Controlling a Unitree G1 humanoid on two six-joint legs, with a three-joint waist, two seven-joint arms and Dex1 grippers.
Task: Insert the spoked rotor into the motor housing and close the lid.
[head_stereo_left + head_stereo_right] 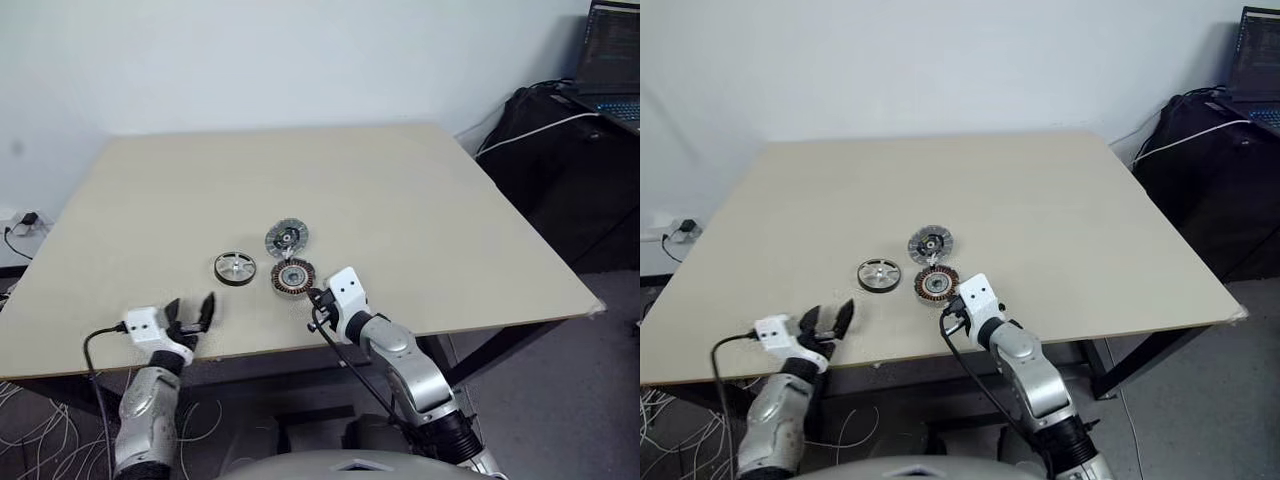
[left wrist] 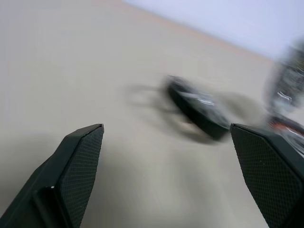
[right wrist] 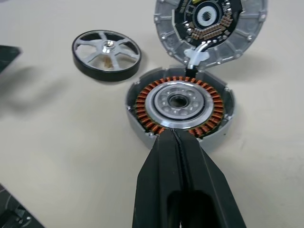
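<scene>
Right wrist view — right gripper (image 3: pixel 172 135) jaws clenched empty at motor housing (image 3: pixel 179 102) rim, left gripper (image 1: pixel 190 312) jaws released near table (image 1: pixel 450 230) edge

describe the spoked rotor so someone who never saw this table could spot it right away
On the beige table, three small round parts cluster near the front edge. The spoked rotor lies flat and apart, furthest toward the robot's left. Unlike the motor housing with its copper windings and the lid raised behind that, it is a silver wheel with spoke cut-outs and a dark rim.
</scene>
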